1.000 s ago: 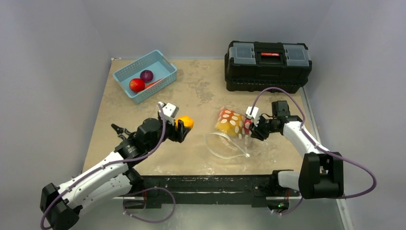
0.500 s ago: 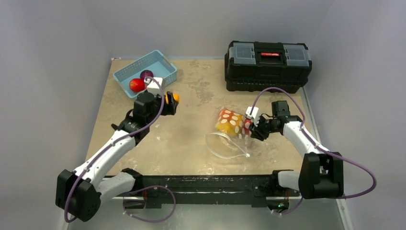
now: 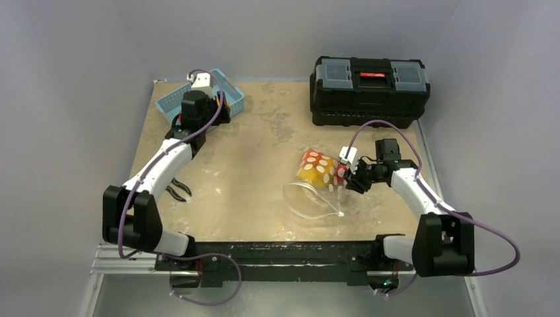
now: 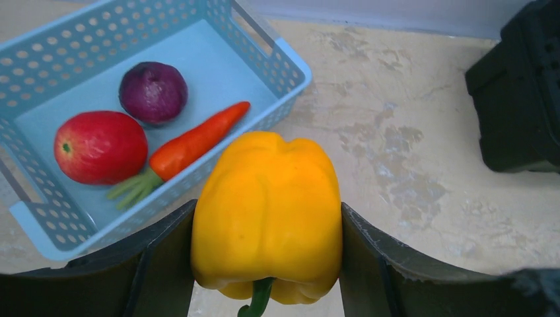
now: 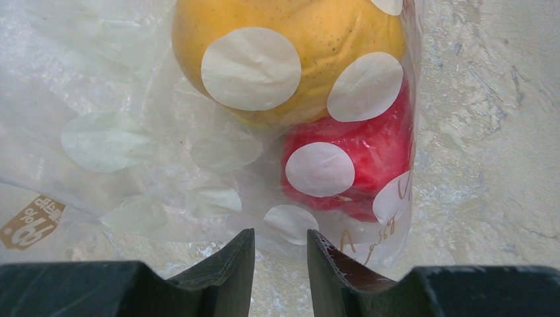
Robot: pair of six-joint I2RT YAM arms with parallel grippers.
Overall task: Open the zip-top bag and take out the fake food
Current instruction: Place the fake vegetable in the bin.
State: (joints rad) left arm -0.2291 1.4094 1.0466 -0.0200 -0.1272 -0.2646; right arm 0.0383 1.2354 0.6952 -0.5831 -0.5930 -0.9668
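Left gripper (image 4: 267,212) first: its jaws are clamped on either side of a yellow pepper (image 4: 267,211), stem hanging down, and it hovers just off the near corner of the light-blue basket (image 4: 290,61). In that basket we see a red tomato (image 4: 100,146), a purple onion (image 4: 153,92) and a carrot (image 4: 197,140) lying side by side. From above, this arm reaches far out to the table's (image 3: 251,178) back-left corner.

Over to the right gripper (image 5: 278,241): the jaws stand only narrowly apart at the edge of the zip-top bag (image 5: 132,145). Film seems to run down between them, but we cannot tell whether it is actually pinched. Inside the bag, just beyond the fingertips, sit a yellow fruit (image 5: 290,39) and, touching it, a red piece (image 5: 360,165).

From overhead the bag (image 3: 317,181) lies flat right of centre, its mouth gaping towards the near edge. The black toolbox (image 3: 370,89) sits well apart at the back right.
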